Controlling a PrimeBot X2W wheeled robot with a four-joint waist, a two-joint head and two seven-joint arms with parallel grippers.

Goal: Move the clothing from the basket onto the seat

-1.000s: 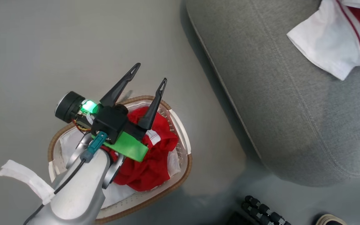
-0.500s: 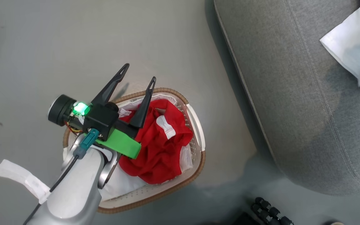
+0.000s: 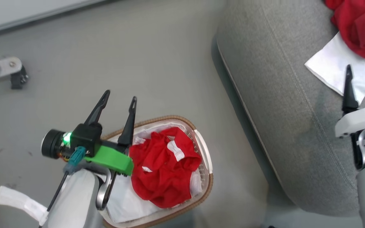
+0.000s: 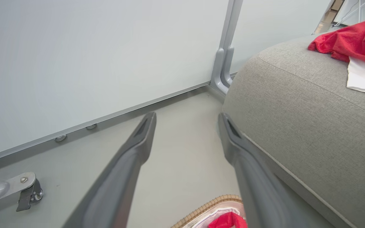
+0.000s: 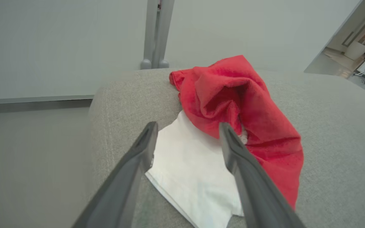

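Note:
The basket [image 3: 210, 180] stands on the floor with a crumpled piece of red clothing [image 3: 165, 171] inside. My left gripper [image 3: 120, 96] hovers open and empty over the basket's far left rim. In the left wrist view, that gripper [image 4: 187, 117] points at the floor beside the seat [image 4: 296, 110], with the basket rim [image 4: 208, 207] below it. On the grey seat [image 3: 280, 95] a red garment [image 3: 360, 28] lies partly over a white cloth [image 3: 334, 68]. My right gripper [image 3: 364, 71] is open just above them. The right wrist view shows its open jaws [image 5: 187, 126] before the red garment [image 5: 233, 95] and white cloth [image 5: 188, 174].
A glossy white liner [image 3: 128, 202] lines the basket bottom. A metal leg with a caster [image 3: 11, 71] rests on the floor at the far left. A pale wall panel with a grey post [image 4: 223, 57] runs behind the seat. Bare floor separates basket and seat.
The head camera has shifted. My right gripper has come into view over the seat and opened, and the red garment it carried now lies on the white cloth. The left gripper stays open.

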